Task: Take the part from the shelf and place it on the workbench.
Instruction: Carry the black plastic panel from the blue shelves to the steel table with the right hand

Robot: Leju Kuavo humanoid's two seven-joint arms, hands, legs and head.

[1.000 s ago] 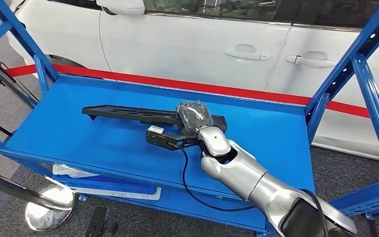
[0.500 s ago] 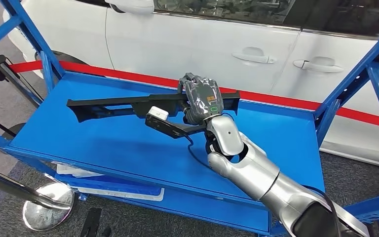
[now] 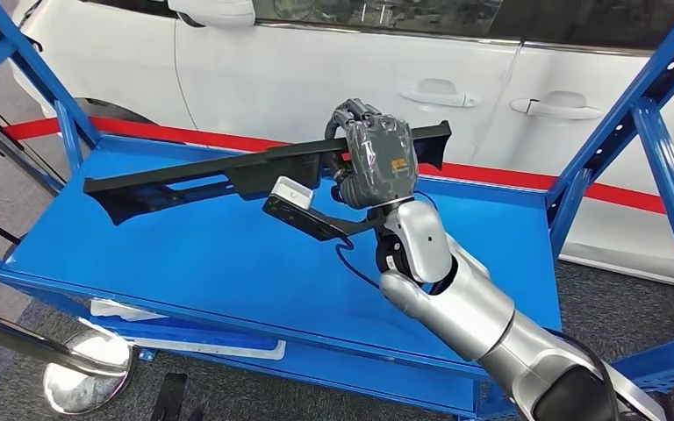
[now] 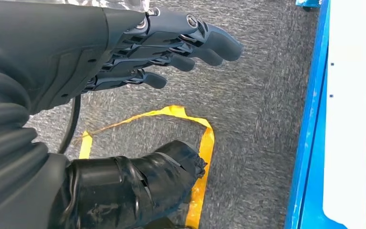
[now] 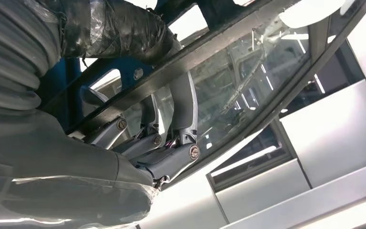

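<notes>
The part is a long black plastic bar (image 3: 193,175), lifted clear above the blue shelf (image 3: 184,254) and sloping down toward its far-left end. My right hand (image 3: 377,158) grips it near its right end, fingers wrapped over the top. The right wrist view looks up along the bar (image 5: 205,57) with my right hand's fingers (image 5: 171,160) curled around it. My left hand (image 4: 138,52) hangs beside the shelf over grey carpet, fingers stretched out and apart, holding nothing.
A white car (image 3: 360,79) stands right behind the shelf, past a red barrier belt. Blue uprights (image 3: 658,149) frame the shelf on both sides. A chrome stanchion base (image 3: 83,373) and a lower shelf with a white sheet (image 3: 184,338) lie below. Yellow tape (image 4: 200,157) marks the carpet.
My right hand has lifted the black bar off the shelf surface and raised it, its left end swinging further left; the camera view has shifted slightly too.
</notes>
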